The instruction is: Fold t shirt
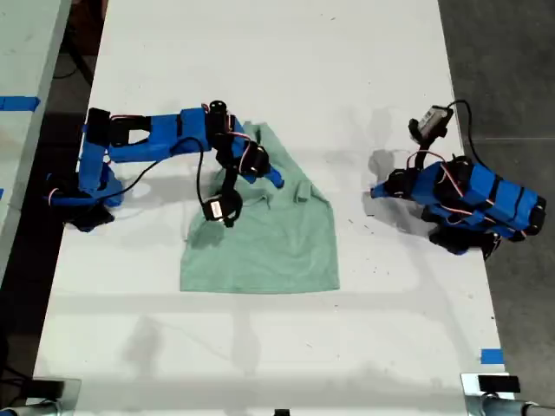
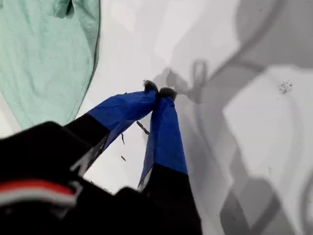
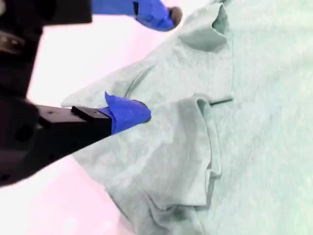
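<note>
My second gripper (image 3: 146, 63) sits over the upper part of the t shirt (image 1: 264, 234), and the arm's blue links and dangling cable hide the collar edge in the exterior view. In the second wrist view one blue fingertip (image 3: 128, 112) shows over the cloth beside a raised fold, while the other tip (image 3: 159, 13) shows well apart from it near the shirt's edge, so the jaws stand wide with nothing clamped between them. Whether the lower tip presses the fabric or only hovers I cannot tell.

The t shirt is pale mint green, plain and thin, lying on the white table (image 1: 260, 69) slightly toward the exterior view's left of centre. Its lower hem lies flat and straight; the upper part is rumpled, with a small tuft standing up on the side toward the exterior view's right.

My first gripper (image 2: 157, 91) lies folded back near the table's edge at the exterior view's right, well apart from the shirt. Its blue fingers meet at the tips, empty, above bare tabletop. Only one margin of the shirt enters the first wrist view.
</note>
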Available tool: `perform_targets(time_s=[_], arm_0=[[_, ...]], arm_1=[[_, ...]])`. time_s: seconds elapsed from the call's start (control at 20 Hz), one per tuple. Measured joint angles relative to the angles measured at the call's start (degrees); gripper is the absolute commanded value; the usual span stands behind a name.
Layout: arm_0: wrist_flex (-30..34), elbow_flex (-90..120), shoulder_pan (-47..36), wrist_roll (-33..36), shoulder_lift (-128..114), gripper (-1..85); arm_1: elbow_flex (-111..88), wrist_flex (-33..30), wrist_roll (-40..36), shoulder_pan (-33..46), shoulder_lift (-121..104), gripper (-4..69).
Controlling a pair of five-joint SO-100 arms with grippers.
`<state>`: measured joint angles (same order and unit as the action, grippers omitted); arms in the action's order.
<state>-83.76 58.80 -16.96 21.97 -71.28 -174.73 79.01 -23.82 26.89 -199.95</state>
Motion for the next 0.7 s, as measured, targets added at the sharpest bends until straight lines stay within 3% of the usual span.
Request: perform_targets(time_s=[0.05, 0.2, 0.3, 0.45, 0.7], arm_0=[[-1.76, 0.00, -0.70, -0.09, -2.02, 8.8], [-4.22, 5.89, -6.42, -2.72, -17.40, 7.0], [-2.46, 16.79, -10.90, -5.10, -33.05, 6.2], [11.43, 41.92, -11.16, -7.03, -63.02, 0.3], [32.52, 90.26, -3.78, -11.43, -104.50, -0.2]], arm_1=[[0.00, 0.00, 0.00, 0.00, 0.00, 1.0], [0.00, 0.00, 0.00, 0.00, 0.00, 1.0], [0.00, 0.00, 0.00, 0.00, 0.00, 1.0], [0.00, 0.00, -0.18, 0.00, 0.00, 1.0], [0.00, 0.00, -0.18, 0.35, 0.00, 1.0]])
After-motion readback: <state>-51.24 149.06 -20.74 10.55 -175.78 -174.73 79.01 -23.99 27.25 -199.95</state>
